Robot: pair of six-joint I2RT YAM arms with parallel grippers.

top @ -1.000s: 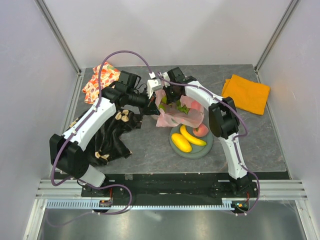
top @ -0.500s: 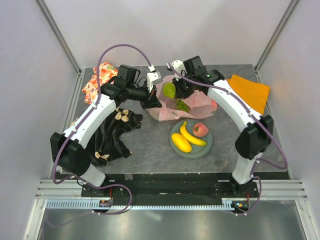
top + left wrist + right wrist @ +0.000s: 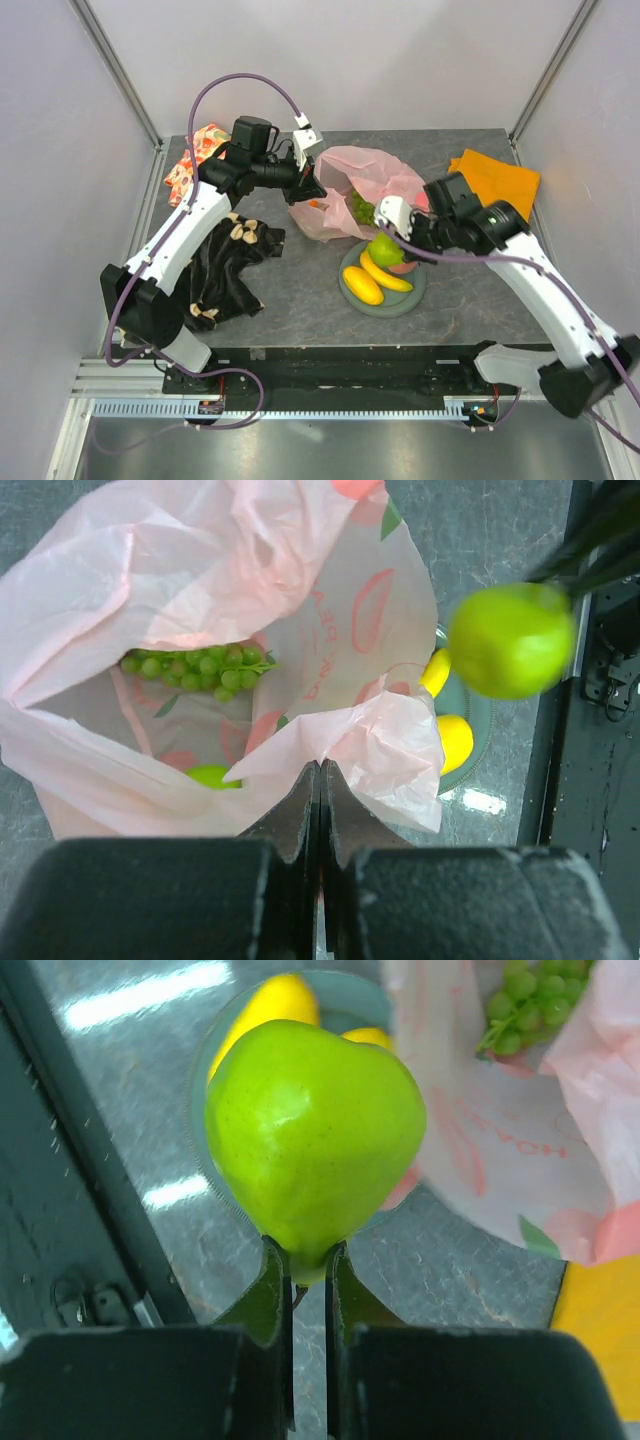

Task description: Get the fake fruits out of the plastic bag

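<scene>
Right gripper (image 3: 305, 1260) pinches the narrow end of the green pear (image 3: 315, 1145), one finger on either side of the tip. Its own wrist view shows this grip plainly, while the top view shows only the pear hanging over the far side of the plate (image 3: 400, 308). On the plate the banana (image 3: 386, 272) and mango (image 3: 362, 286) lie side by side. Left gripper (image 3: 320, 785) is pressed together on a fold of the plastic bag (image 3: 150, 570) at its near rim, and only the left wrist view shows that pinch clearly. The same view looks into the open mouth, where the grapes (image 3: 195, 665) lie inside and another green fruit (image 3: 212, 775) sits half hidden under the rim. The top view shows the orange cloth (image 3: 495, 178) lying just beside the bag.
</scene>
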